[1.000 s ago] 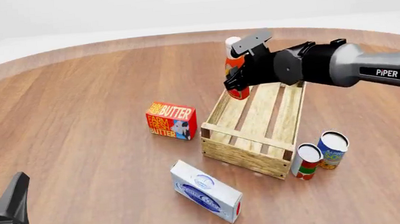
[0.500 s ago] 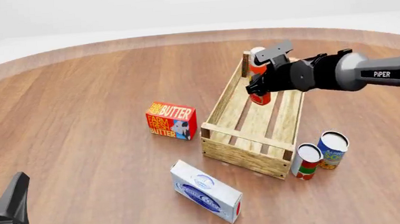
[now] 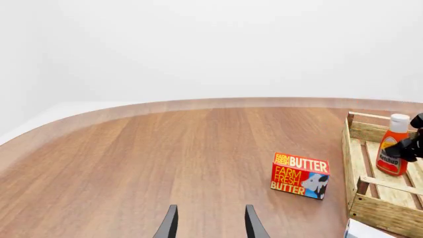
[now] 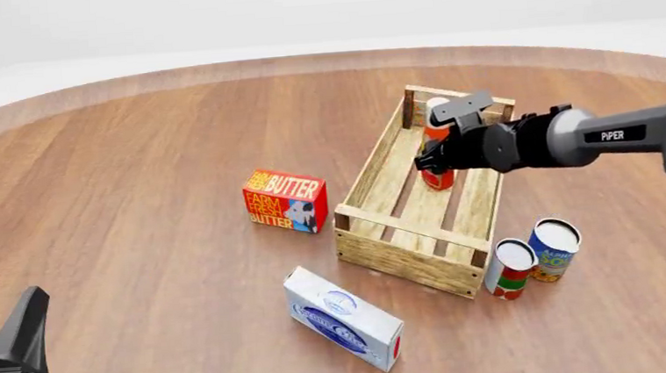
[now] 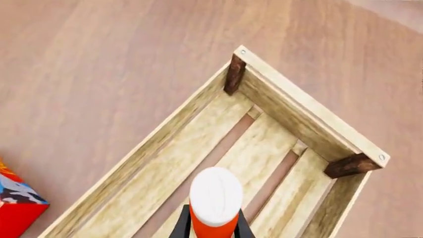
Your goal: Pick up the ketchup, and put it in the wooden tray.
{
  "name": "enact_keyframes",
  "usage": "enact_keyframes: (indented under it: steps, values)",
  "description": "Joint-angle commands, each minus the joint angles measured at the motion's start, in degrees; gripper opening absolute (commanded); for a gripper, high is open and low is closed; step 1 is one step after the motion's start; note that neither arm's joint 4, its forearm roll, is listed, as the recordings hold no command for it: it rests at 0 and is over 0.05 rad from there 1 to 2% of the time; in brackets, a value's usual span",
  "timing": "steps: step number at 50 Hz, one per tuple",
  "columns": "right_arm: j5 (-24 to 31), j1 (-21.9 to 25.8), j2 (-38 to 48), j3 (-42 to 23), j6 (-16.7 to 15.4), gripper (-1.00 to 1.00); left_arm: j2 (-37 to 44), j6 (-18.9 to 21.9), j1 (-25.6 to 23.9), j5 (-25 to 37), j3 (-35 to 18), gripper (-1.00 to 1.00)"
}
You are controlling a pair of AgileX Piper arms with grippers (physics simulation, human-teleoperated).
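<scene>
**Front view: ketchup held upright inside the wooden tray**

Front view showed the right gripper (image 4: 441,148) with its jaws closed on the ketchup (image 4: 436,155), which stood upright within the far half of the wooden tray (image 4: 411,250), over the slatted bottom. Whether its base touched the slats could not be told. The right wrist view looked down on the white cap (image 5: 216,195) between the fingers. The left gripper (image 3: 209,223) hovered low over the counter (image 4: 132,165), jaws open and holding nothing, well apart from the butter box (image 4: 285,200).
</scene>
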Motion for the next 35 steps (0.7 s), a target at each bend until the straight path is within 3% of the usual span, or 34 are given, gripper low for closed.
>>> enact_keyframes:
  steps: [1, 24, 25, 35]
  values:
    - [-2.4, -0.2, 1.7, 0.7, 2.5, -1.00, 0.0, 0.0, 0.0, 0.0, 0.0, 1.00]
    - [-3.3, 0.4, 2.3, 1.6, 2.7, -1.00, 0.0, 0.0, 0.0, 0.0, 0.0, 1.00]
    - [-3.2, 0.4, 2.2, 1.6, 2.7, 1.00, 0.0, 0.0, 0.0, 0.0, 0.0, 1.00]
    - [-3.0, 0.3, 0.5, 2.0, 2.5, 1.00, 0.0, 0.0, 0.0, 0.0, 0.0, 1.00]
